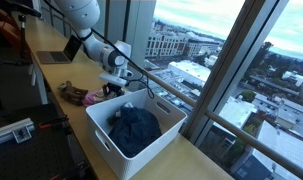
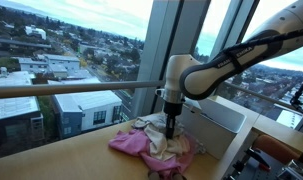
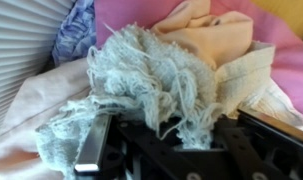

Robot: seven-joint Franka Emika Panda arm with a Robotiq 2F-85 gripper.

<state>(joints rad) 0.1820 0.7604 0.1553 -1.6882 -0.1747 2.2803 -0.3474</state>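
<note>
**Gripper down in the clothes heap, shaggy cloth between its fingers**

The gripper [image 2: 171, 128] hung straight down into a small heap of laundry on the long pale wooden counter [image 2: 51, 160] by the window. In the wrist view its two fingers [image 3: 93, 150] stood on either side of a shaggy, pale grey-green cloth [image 3: 156, 75]. The cloth filled the gap between them and lay against the metal pad on one side. Whether the fingers were pinching it or only flanking it, I could not tell.

The cloth looked worn:
- loose, frayed threads all along its edges
- a fluffy, towel-like pile
- bunched into an uneven lump, with a thin lacy strip trailing down beside one finger

It sat on top of the heap. A creased cream fabric [image 3: 206, 30] lay behind and beside it, a bright pink garment [image 3: 281, 50] lay beyond that, and a blue-and-white patterned fabric [image 3: 76, 30] showed at the far corner. In an exterior view the pink garment [image 2: 131, 145] spread widest across the counter, with the cream fabric [image 2: 166, 148] piled on top of it around the gripper.

Just beside the heap stood a white rectangular plastic bin [image 1: 101, 140]. A crumpled dark navy garment [image 1: 134, 128] lay inside it.
</note>
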